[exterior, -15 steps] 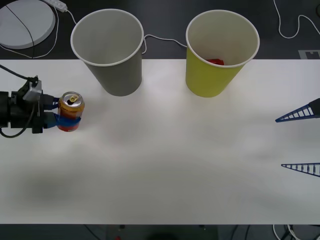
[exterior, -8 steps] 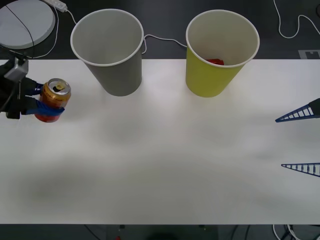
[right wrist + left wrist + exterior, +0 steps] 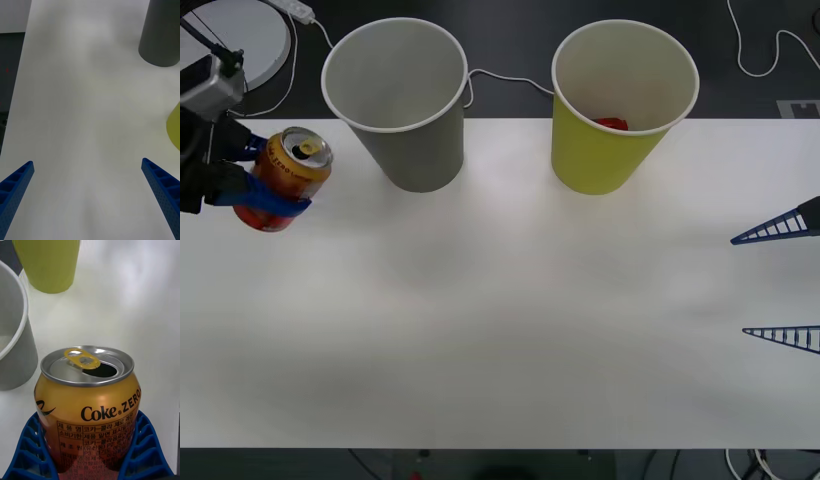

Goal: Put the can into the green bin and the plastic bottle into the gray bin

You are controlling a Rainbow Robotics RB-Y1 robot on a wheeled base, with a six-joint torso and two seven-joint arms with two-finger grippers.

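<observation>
My left gripper is shut on the orange can, holding it tilted in the air at the table's far left; up close the can sits between the blue fingers. The gray bin stands just right of the can at the table's back. Further right is the green bin with something red inside it. My right gripper waits open at the right edge, and between its fingers lies bare table. The plastic bottle is out of view.
The white table is bare across its middle and front. Behind it lie a round white disc, a power strip and cables on a dark floor.
The left gripper has lifted the can off the table, first drawing it left and then raising and tilting it. The right arm has not moved.
</observation>
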